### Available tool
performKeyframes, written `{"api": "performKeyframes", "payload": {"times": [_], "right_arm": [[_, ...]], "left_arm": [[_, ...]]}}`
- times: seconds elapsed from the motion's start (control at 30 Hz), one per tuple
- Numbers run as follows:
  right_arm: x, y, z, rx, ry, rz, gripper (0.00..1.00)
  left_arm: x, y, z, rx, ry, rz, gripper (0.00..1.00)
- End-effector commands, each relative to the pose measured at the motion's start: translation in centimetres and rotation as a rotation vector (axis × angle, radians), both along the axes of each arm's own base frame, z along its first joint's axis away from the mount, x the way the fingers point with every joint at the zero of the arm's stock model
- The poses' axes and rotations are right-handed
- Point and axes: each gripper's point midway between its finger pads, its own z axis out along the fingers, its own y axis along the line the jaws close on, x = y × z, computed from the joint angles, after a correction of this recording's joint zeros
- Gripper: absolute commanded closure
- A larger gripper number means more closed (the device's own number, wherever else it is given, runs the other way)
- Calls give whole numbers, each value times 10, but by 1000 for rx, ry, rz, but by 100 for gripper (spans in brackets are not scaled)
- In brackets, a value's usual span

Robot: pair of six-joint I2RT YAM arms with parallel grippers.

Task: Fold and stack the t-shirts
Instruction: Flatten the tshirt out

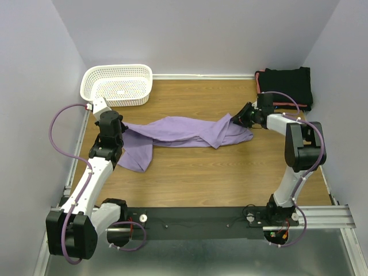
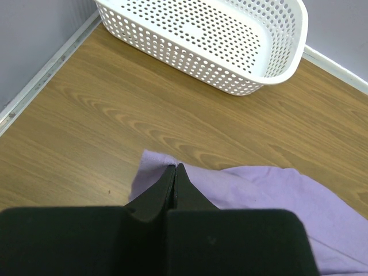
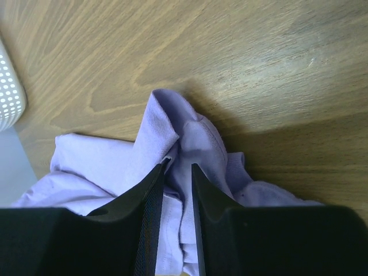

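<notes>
Wood tabletop [image 1: 230, 172]: lavender t-shirt [image 1: 178, 131] looks light, limp, bunch-prone; left gripper [image 2: 175, 167] pinched shut on its edge, right gripper [image 3: 179, 165] narrow on a fold; probably best held at corners.

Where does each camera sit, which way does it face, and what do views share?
Top external: above, behind the robot, looking down on the table; left arm and right arm show.
Left wrist: on its arm, facing the white mesh basket past the shut left gripper.
Right wrist: on its arm, looking down past the right gripper part open at the cloth.
Shared by all three: the lavender t-shirt.
</notes>
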Motion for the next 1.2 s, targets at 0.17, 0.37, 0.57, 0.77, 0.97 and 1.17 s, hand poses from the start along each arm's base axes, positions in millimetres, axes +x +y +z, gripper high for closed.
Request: {"api": "performKeyframes", "payload": {"times": [0.17,0.37,0.57,0.77,0.97,1.17], "right_arm": [[9,4,6,26,-38,-17,68],[10,6,5,38,-39,-15,68],[2,8,-16,48,15,-10,69],[-12,1,-29,23,48,-38,73],[-14,4,-28,38,44,-30,74],[-12,9,-25,49,27,-10,68]], "left_arm": [[3,2,11,-1,-26,8,100],[3,1,11,-1,-24,7,100],[3,1,11,-2,-24,6,100],[3,2,9,-2,-20,9,100],[3,1,9,0,-17,7,100],[3,1,9,-2,-19,6,100]]}}
